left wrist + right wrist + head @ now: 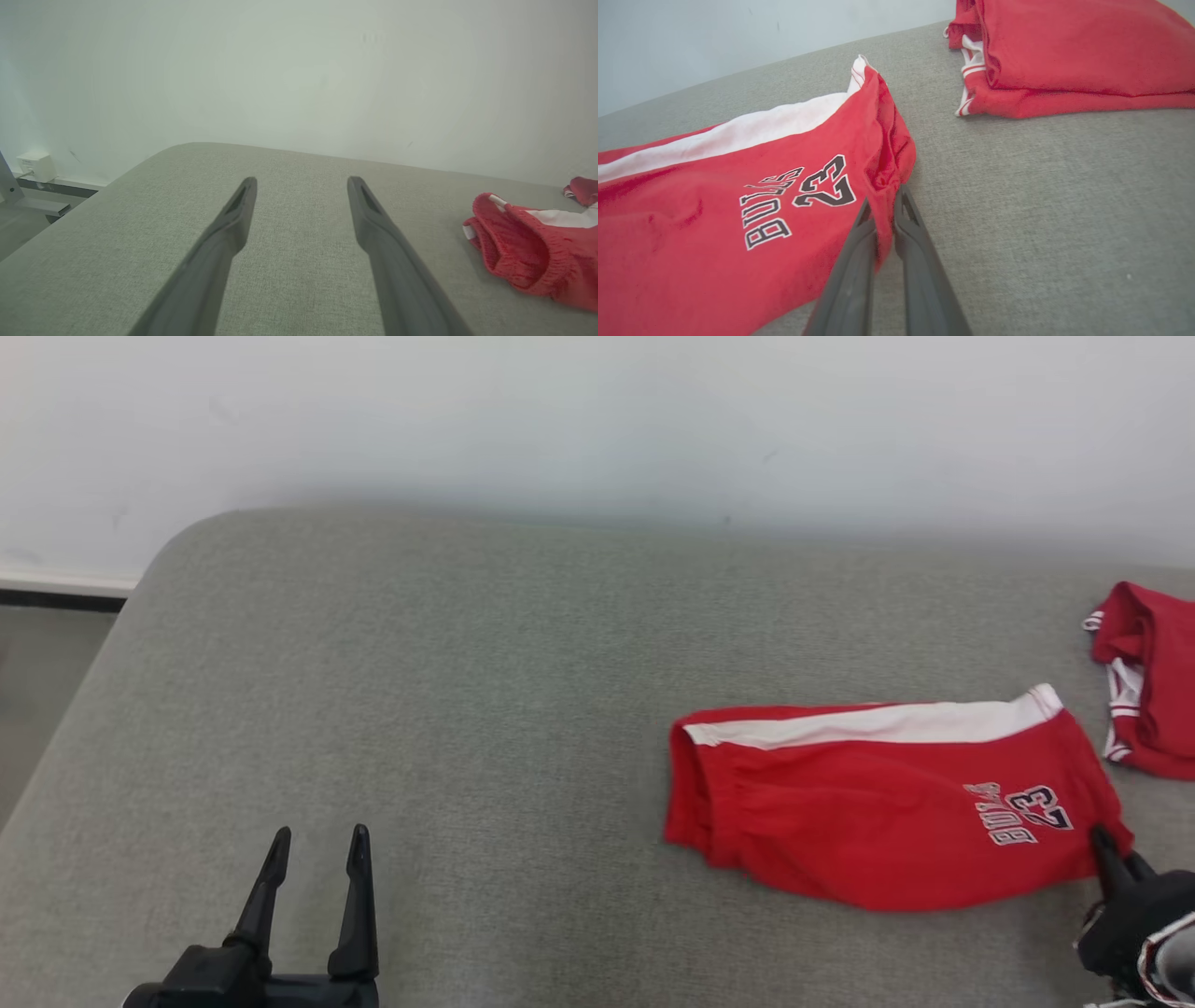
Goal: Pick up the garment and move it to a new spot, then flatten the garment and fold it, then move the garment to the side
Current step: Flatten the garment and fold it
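A second red garment with white trim (1150,677), at the grey fabric bench's (467,709) right edge, is cut off by the head view's right side. The red shorts with a white stripe (714,224) run off the right wrist view's left edge. Their pinched hem hides the inner faces of the right gripper's (883,201) jaws.

The shorts (840,812) are showing soft matt red cloth; the cushion (467,709) is showing coarse grey weave

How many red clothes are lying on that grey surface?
2. The Bulls 23 shorts lie right of centre, corner pinched by the right tool; a folded red garment sits at the right edge, partly cut off.
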`<state>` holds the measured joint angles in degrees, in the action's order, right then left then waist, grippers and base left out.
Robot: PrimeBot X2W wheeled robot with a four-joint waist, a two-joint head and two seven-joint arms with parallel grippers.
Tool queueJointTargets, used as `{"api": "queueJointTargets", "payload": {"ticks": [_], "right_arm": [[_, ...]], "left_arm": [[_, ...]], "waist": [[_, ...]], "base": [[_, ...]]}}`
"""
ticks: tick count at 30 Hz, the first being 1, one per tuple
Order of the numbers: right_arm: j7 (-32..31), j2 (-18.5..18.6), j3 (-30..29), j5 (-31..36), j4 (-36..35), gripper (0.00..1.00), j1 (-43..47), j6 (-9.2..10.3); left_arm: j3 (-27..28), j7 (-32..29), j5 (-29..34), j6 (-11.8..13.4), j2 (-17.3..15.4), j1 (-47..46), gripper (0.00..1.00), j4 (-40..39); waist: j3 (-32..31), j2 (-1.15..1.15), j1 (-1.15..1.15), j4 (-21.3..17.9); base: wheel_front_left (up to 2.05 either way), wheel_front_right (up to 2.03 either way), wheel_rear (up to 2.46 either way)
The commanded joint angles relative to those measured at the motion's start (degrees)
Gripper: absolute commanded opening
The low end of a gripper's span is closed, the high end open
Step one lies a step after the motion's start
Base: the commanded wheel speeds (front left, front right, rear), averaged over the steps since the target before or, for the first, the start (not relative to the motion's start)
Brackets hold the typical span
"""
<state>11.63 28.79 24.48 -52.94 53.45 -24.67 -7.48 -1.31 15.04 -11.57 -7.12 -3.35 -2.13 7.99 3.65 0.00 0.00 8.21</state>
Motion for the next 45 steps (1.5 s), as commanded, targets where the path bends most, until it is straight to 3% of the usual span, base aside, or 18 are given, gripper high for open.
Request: {"api": "queueJointTargets", "payload": {"ticks": [1,11,22,33,44,45], "right_arm": [[0.32,0.95,-0.52,-0.21,-0.39,0.0,1.12,-0.03],[1.58,-0.4,-2.0,2.83,-4.85,0.0,0.61,-0.03],[1.04,-6.39,1.14,9.45,-20.17,0.0,4.4,-0.03],[-5.74,-12.46,2.25,15.99,-30.65,0.0,8.25,-0.03],[-11.34,-16.16,2.69,20.45,-31.81,0.0,9.77,-0.03],[-11.13,-16.33,2.51,20.8,-31.83,0.31,9.78,-0.03]], "left_arm": [[0.26,0.18,0.75,-0.26,0.12,0.74,1.0,-0.3],[1.68,0.18,1.16,-0.27,0.26,1.13,1.0,-0.52],[2.29,0.18,1.13,-0.34,0.43,1.11,1.0,-1.18],[1.8,0.18,0.48,-0.35,0.47,-0.37,1.0,-0.45],[0.68,0.18,-0.54,-0.3,0.49,-1.1,1.0,0.41],[0.66,0.18,-0.42,-0.31,0.49,-1.1,1.0,0.51]], "waist": [[-0.76,0.0,0.0,-1.51],[-1.17,0.0,0.0,-3.17],[-1.8,0.0,0.0,-2.75],[-0.94,0.0,0.0,0.0],[-0.35,0.0,0.0,1.67],[-0.41,0.0,0.0,1.72]], "base": [[0.0,0.0,0.0],[0.0,0.0,0.0],[0.0,0.0,0.0],[0.0,0.0,0.0],[0.0,0.0,0.0],[0.0,0.0,0.0]]}}
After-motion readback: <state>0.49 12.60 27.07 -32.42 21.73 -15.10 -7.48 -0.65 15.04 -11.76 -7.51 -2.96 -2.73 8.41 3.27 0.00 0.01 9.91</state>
